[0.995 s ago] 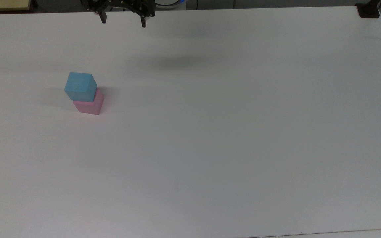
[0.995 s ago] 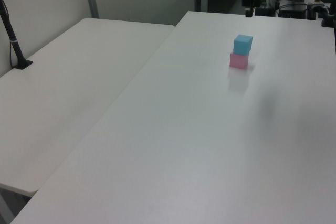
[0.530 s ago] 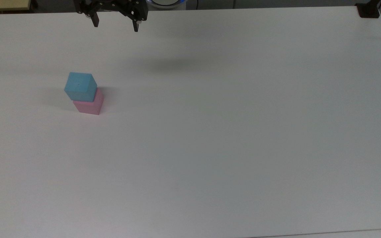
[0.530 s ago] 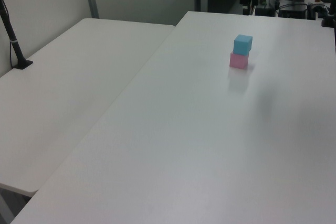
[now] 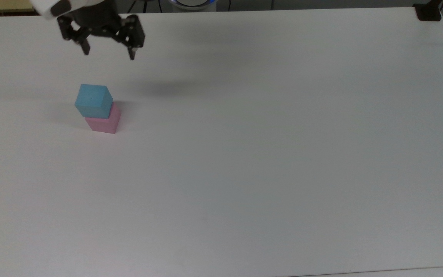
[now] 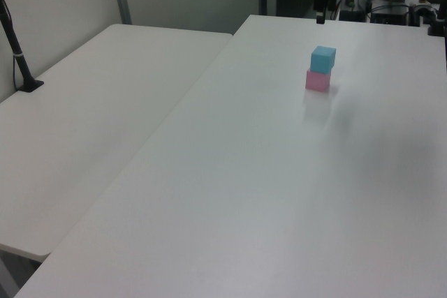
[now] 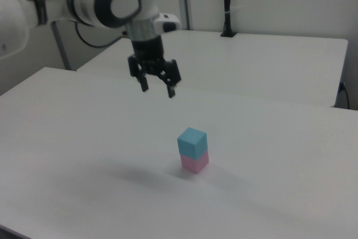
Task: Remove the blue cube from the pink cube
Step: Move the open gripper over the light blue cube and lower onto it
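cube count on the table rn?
2. The blue cube sits on top of the pink cube, stacked toward the top view's left on the white table. No others show in any view; nothing stands where it could hide one.

In the top view the arm above the end effector (image 5: 109,54) is cut off by the upper edge, and below the end effector the blue cube (image 5: 92,100) covers much of the pink cube (image 5: 106,122). In the left view only a small dark piece of the end effector (image 6: 320,16) shows at the upper edge, too small to read its fingers. In the right view the arm behind the end effector (image 7: 157,89) runs out past the right view's left edge.
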